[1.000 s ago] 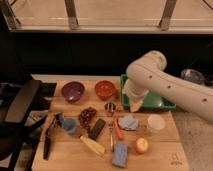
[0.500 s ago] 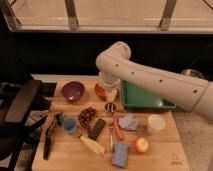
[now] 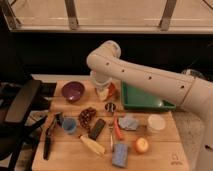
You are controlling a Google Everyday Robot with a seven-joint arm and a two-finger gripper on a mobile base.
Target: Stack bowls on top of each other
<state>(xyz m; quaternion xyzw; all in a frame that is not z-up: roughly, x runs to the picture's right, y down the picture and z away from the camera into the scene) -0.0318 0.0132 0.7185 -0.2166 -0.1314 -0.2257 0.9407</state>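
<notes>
At the rear centre of the wooden table (image 3: 70,159), the gripper (image 3: 102,90) hangs at the red-orange bowl (image 3: 112,92) and covers most of it. Only a sliver of the rim shows on the side toward the green tray (image 3: 146,102). Whether the gripper is open, closed or already gripping the bowl cannot be told, because the wrist hides the contact zone.

The purple bowl (image 3: 73,91) stands upright and empty in the same rear row. It is near the red-orange bowl but not touching it, on the side away from the tray.

Governing relation: the purple bowl lies sideways from the gripper, toward the left edge of the picture, at about the same depth on the table. The stacking move is therefore likely a lift followed by a mostly lateral carry, with little reach forward or back. Both bowls are round, so neither has a long axis and wrist rotation should not matter.

The blue cup (image 3: 69,125) and white container (image 3: 156,124) sit in the row nearer the camera, apart from that path.
</notes>
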